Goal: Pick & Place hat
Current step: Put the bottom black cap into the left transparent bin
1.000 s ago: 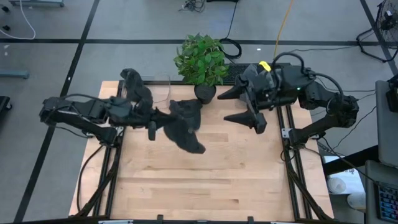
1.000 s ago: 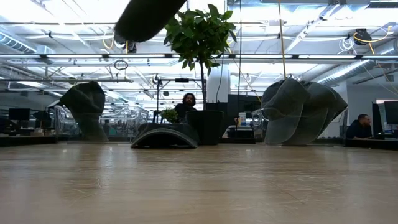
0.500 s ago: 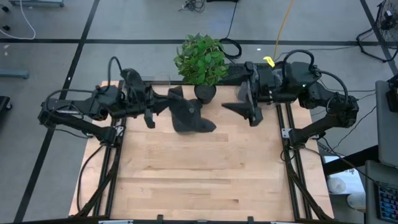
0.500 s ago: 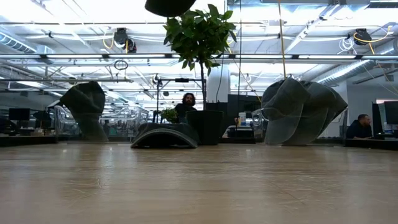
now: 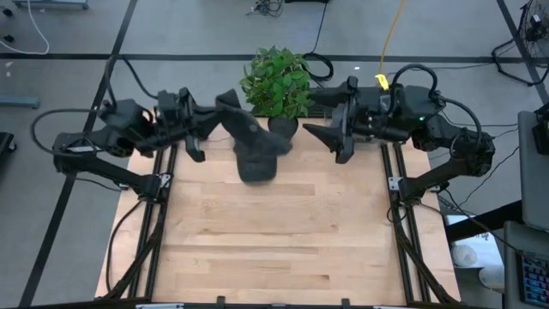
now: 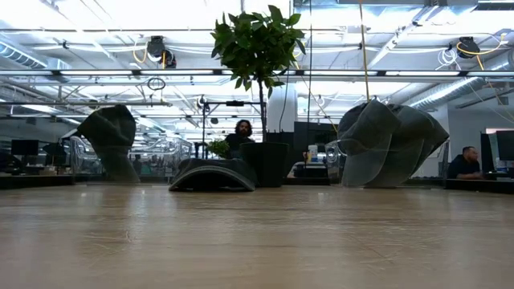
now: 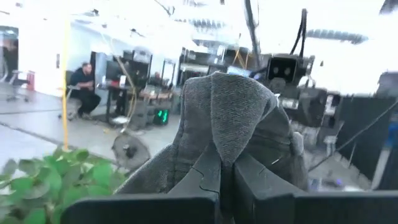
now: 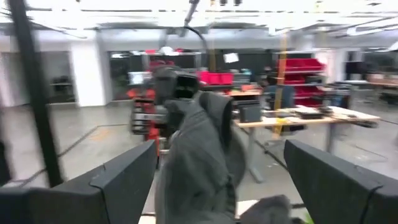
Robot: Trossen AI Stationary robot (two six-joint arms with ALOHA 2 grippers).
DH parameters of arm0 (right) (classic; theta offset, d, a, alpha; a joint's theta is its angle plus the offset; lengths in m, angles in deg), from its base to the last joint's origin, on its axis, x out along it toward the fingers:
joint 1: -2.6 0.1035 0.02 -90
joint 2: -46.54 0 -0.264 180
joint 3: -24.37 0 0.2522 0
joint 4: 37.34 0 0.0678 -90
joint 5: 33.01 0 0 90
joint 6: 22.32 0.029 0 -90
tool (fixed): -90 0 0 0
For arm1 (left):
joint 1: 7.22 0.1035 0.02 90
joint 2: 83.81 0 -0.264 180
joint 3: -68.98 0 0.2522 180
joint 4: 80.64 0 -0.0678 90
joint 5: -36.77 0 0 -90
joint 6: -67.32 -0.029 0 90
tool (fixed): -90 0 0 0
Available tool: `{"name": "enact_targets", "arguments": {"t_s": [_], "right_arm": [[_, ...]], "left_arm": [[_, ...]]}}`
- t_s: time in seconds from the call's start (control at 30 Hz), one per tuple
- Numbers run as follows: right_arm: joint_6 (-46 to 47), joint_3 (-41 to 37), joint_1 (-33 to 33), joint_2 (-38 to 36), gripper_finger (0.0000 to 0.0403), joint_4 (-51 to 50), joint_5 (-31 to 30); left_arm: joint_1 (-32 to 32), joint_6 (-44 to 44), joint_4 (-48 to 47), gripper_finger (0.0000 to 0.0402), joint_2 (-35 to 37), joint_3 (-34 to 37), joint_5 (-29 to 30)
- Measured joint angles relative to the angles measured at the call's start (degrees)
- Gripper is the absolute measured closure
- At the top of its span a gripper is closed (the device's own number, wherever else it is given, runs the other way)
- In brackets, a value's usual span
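Carry step: left gripper (image 5: 213,120) fingers clamped on hat (image 5: 250,144), lifted above far table (image 5: 283,249) edge. Right gripper (image 5: 330,137) fingers spread, waiting nearby. Next: right gripper closes on hat, left releases.

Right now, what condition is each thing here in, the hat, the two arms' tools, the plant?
Hat: dark grey, lifted off the table, hanging limp from the left tool.
Left tool: shut on the hat, near the table's far edge.
Right tool: open, empty, facing the hat.
Potted plant: upright at the table's far edge.
Table: another dark cap below the hat.
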Motion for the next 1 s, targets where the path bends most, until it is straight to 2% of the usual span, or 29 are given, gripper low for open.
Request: {"name": "enact_targets", "arguments": {"t_s": [0.07,0.2,0.47,0.63,0.73,0.8,1.0], "right_arm": [[-0.1,0.0,0.0,0.0,0.0064,0.0,-2.9],[-0.1,0.5,-0.1,0.0,0.0064,0.1,-4.5],[1.7,5.5,-0.9,3.9,0.0064,-0.9,-4.6],[2.3,13.7,-1.9,8.2,0.0064,-8.3,-4.2],[2.8,17.3,-2.1,10.6,0.0064,-10.6,-1.3],[4.9,18.3,-2.1,11.6,0.0064,-10.3,0.3],[8.8,18.5,-3.5,11.4,0.0064,-13.9,0.1]], "left_arm": [[0.4,-0.5,-4.5,0.0396,-1.8,-3.9,0.0],[1.7,-2.0,-11.9,0.0396,-5.7,-11.9,-0.5],[4.5,-3.9,-16.0,0.0396,-12.9,-22.7,-6.1],[5.6,-6.1,-17.2,0.0396,-16.7,-27.6,-6.3],[6.5,-7.3,-20.6,0.0396,-18.7,-30.4,-6.2],[6.9,-6.8,-20.7,0.0396,-19.9,-31.5,-5.9],[7.1,-7.3,-20.0,0.0396,-22.1,-33.2,-5.6]]}}
